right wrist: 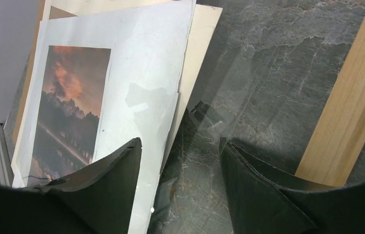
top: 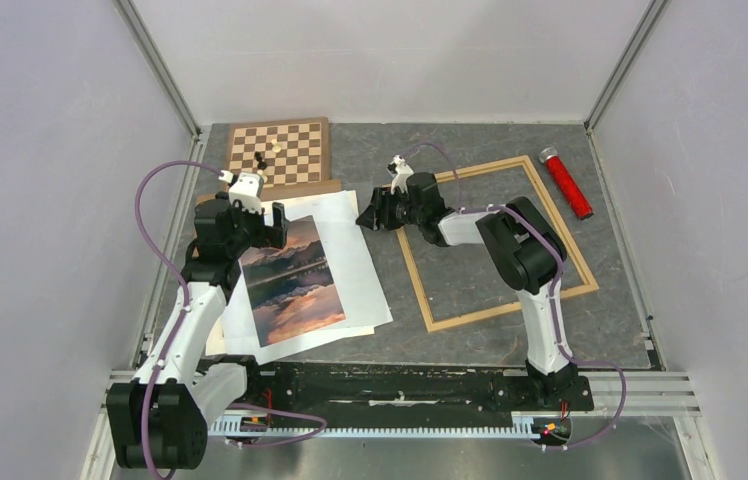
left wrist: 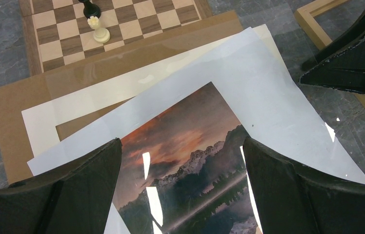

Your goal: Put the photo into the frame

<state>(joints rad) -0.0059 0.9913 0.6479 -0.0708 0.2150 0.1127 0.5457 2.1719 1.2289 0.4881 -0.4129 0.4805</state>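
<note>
Wood of the frame [top: 514,308] encloses only bare table [top: 470,285] (nothing is in it yet). The photo [top: 290,280] lies well apart on white sheets [top: 358,262] at the left. We see the left jaws spread wide over the photo and the right jaws apart and empty between sheets and frame. All the placing is left to do.

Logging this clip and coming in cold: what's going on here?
Two robot arms are working on getting the photo into the frame. The photo lies on a stack of white sheets at the left. The left gripper hangs open above the photo's top end, not holding it. The right gripper, jaws apart and holding nothing, sits at the stack's right edge. The frame lies flat to the right, the photo not yet in it.
</note>
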